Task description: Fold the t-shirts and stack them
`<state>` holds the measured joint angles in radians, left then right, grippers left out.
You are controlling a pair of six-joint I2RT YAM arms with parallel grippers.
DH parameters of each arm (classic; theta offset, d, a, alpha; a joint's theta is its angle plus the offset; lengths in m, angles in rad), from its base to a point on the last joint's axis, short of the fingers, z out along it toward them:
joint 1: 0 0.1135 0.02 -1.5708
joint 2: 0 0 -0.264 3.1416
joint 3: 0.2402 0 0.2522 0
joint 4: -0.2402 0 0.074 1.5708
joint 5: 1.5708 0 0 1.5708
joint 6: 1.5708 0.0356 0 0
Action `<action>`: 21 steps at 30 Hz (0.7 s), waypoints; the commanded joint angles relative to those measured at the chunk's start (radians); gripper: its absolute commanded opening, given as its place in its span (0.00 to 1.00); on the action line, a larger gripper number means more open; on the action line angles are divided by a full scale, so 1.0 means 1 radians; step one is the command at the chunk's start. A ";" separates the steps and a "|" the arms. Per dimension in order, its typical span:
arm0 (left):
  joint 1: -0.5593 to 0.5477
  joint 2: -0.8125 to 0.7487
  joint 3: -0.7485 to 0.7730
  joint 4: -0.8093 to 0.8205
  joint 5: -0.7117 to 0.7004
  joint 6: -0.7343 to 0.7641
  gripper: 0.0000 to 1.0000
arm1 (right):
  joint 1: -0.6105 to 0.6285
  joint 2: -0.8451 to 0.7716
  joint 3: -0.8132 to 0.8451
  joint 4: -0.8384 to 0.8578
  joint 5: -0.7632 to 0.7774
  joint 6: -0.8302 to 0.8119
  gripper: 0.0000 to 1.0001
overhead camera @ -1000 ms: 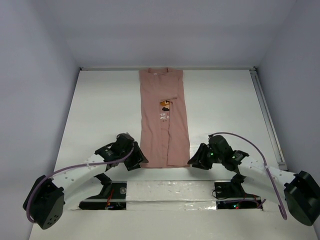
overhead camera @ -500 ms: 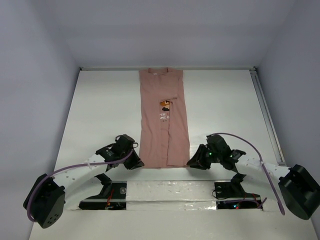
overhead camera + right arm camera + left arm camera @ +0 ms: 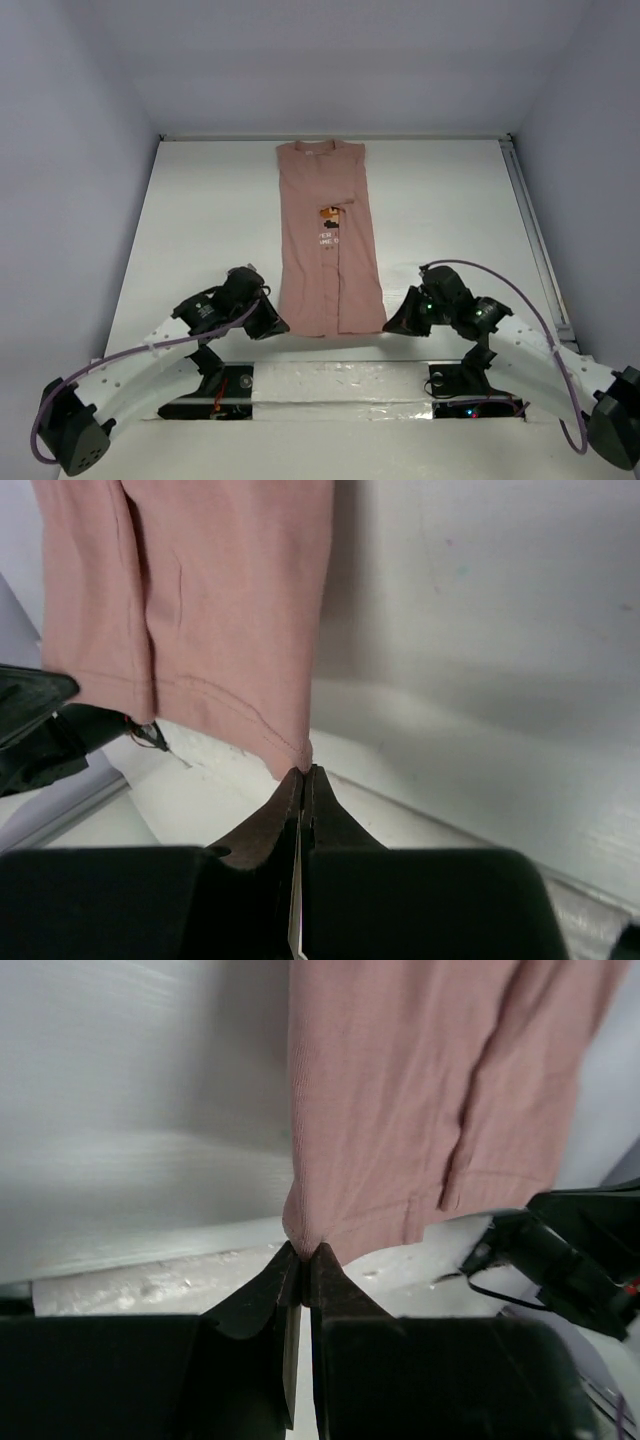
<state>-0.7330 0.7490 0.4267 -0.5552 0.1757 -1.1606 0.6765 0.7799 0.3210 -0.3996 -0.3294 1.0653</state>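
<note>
A dusty-pink t-shirt [image 3: 328,240] lies folded into a long narrow strip down the middle of the table, collar at the far end, a small orange-and-brown graphic [image 3: 329,211] showing. My left gripper [image 3: 277,327] is shut on the t-shirt's near left hem corner [image 3: 300,1232]. My right gripper [image 3: 388,326] is shut on the near right hem corner [image 3: 297,752]. Both corners are pinched at the fingertips [image 3: 322,1260] [image 3: 318,780] and raised slightly off the table.
The white table [image 3: 200,220] has a taped white front edge [image 3: 330,385] over the arm bases. A metal rail [image 3: 530,230] runs along the right side. Grey walls enclose the left, right and back.
Both grippers went from open beside the near hem corners to shut on them. The hem has lifted and shifted a little toward the near edge.
</note>
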 commanded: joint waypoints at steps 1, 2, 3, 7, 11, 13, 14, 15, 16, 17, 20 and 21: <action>-0.003 -0.042 0.146 -0.141 -0.030 -0.050 0.00 | 0.009 0.004 0.142 -0.241 0.042 -0.091 0.00; -0.003 -0.027 0.176 -0.144 -0.048 -0.038 0.00 | 0.009 0.019 0.201 -0.251 0.065 -0.103 0.00; -0.003 -0.008 0.205 -0.143 -0.067 -0.027 0.00 | 0.009 0.034 0.232 -0.255 0.120 -0.125 0.00; 0.010 0.128 0.352 -0.103 -0.166 0.054 0.00 | -0.035 0.185 0.390 -0.220 0.214 -0.226 0.00; 0.124 0.277 0.477 -0.039 -0.211 0.179 0.00 | -0.113 0.404 0.562 -0.156 0.247 -0.339 0.00; 0.191 0.346 0.533 0.010 -0.220 0.244 0.00 | -0.153 0.473 0.652 -0.111 0.245 -0.393 0.00; 0.213 0.374 0.549 0.026 -0.222 0.268 0.00 | -0.196 0.546 0.680 -0.099 0.233 -0.407 0.00; 0.234 0.403 0.564 0.038 -0.220 0.289 0.00 | -0.212 0.585 0.710 -0.081 0.205 -0.435 0.00; 0.272 0.433 0.589 0.064 -0.213 0.306 0.00 | -0.222 0.622 0.740 -0.073 0.204 -0.445 0.00; 0.288 0.487 0.598 0.086 -0.211 0.341 0.00 | -0.242 0.656 0.797 -0.065 0.201 -0.456 0.00; 0.323 0.602 0.653 0.142 -0.211 0.393 0.00 | -0.267 0.777 0.900 -0.044 0.187 -0.488 0.00; 0.334 0.630 0.671 0.156 -0.211 0.403 0.00 | -0.285 0.806 0.924 -0.041 0.176 -0.499 0.00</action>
<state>-0.4271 1.3148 1.0359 -0.4759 -0.0059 -0.8619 0.4240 1.5349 1.1446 -0.4992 -0.1417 0.6472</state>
